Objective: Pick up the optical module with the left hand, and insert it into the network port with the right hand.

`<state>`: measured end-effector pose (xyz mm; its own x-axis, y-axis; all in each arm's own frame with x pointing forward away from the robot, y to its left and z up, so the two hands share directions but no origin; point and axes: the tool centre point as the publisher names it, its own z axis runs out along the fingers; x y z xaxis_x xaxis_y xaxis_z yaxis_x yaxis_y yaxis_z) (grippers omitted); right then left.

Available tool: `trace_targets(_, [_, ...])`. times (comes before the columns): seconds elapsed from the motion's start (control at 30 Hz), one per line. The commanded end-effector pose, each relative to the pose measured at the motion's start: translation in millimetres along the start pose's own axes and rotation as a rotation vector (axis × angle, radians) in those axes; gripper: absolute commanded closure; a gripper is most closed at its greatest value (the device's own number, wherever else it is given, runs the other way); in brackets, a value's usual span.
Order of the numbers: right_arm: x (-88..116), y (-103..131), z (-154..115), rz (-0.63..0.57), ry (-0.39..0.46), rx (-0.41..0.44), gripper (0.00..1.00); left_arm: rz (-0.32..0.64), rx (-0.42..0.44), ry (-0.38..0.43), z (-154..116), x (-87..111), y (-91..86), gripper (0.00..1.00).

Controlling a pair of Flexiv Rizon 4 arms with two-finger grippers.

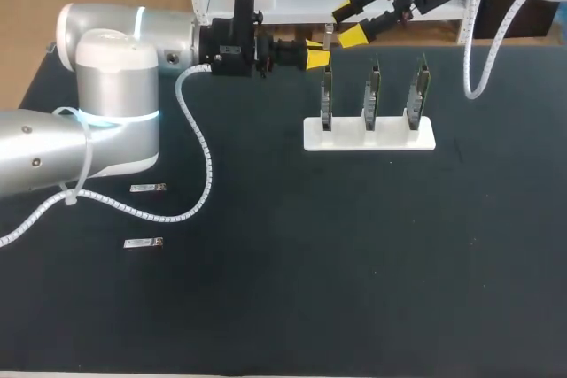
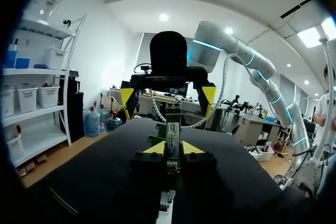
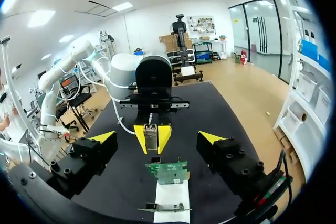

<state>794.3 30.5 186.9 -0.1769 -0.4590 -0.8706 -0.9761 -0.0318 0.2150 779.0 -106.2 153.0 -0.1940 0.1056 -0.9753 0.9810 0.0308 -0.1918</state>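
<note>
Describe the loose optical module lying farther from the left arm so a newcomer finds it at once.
Find the left arm's big silver elbow over the black table. A white spiral hose loops across the tabletop beside it, near two small silvery modules. The farther module lies outside the loop; the nearer module sits between hose and elbow.

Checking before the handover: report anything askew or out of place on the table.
Nothing stands out. The three boards stand upright in their white holder, two spare modules lie flat by the left arm, and the left fingers hold a module squarely.
</note>
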Motion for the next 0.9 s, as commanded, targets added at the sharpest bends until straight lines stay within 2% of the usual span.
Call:
trace_targets(0.03, [-1.7,3.5,4.5,-0.003,-0.003,0.006,0.00,0.002,-0.006,-0.003,0.0,1.1,-1.8,1.00])
trace_targets(0.57, [-6.0,7.9,15.2,-0.004,-0.001,-0.021,0.00,0.002,-0.006,-0.003,0.0,1.1,-1.8,1.00])
trace_targets(0.9, [-7.2,10.3,16.3,-0.003,-0.004,-0.008,0.00,0.002,-0.006,-0.003,0.0,1.1,-1.8,1.00])
